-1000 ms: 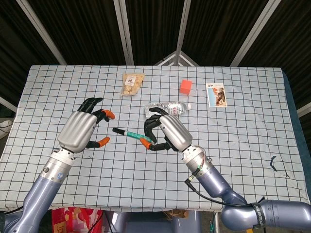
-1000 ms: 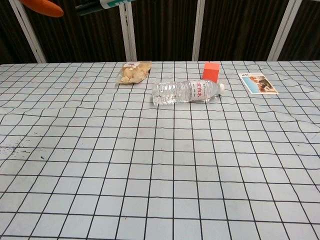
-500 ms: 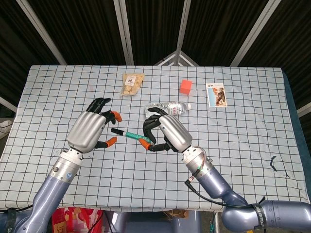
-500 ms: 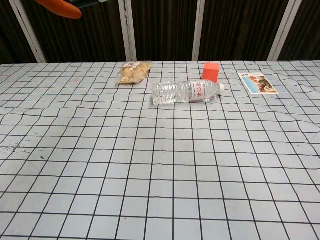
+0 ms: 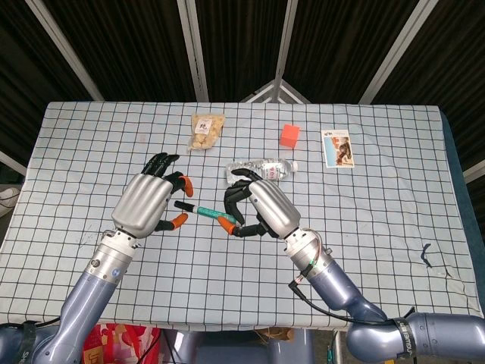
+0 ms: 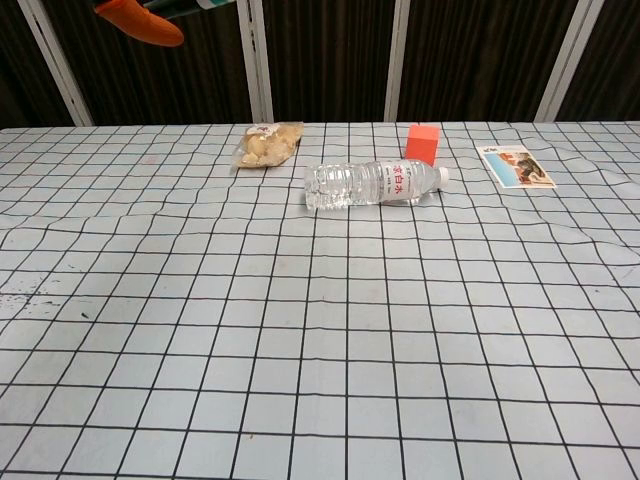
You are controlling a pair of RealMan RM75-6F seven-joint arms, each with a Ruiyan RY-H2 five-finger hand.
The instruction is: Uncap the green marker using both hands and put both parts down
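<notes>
Progress was at the approach stage: the green marker (image 5: 201, 210) was up off the table, but nothing showed the cap separated from the barrel. The right hand (image 5: 261, 208) held the marker by its right end, pinched between curled fingers, so that it lay roughly level above the checked tablecloth (image 5: 379, 227) with its dark cap end (image 5: 182, 204) pointing toward the other hand. The left hand (image 5: 148, 203) held nothing; its fingers were spread, and the orange fingertips (image 5: 187, 183) sat just beside the cap end, one above and one below it. Whether any tip touched the cap could not be told from the head view. The chest view showed only 1 orange tip (image 6: 145, 21) and a sliver of the marker at its top edge, which settled nothing.

By my judgement, the lift was done and everything else remained: closing the left hand on the cap, pulling the 2 parts apart, then setting both down. Free cloth in front of the hands looked a likely place for that. A water bottle (image 5: 265, 168) lay just beyond the right hand, with a snack bag (image 5: 206, 131), an orange block (image 5: 289, 135) and a picture card (image 5: 338, 147) farther back.
</notes>
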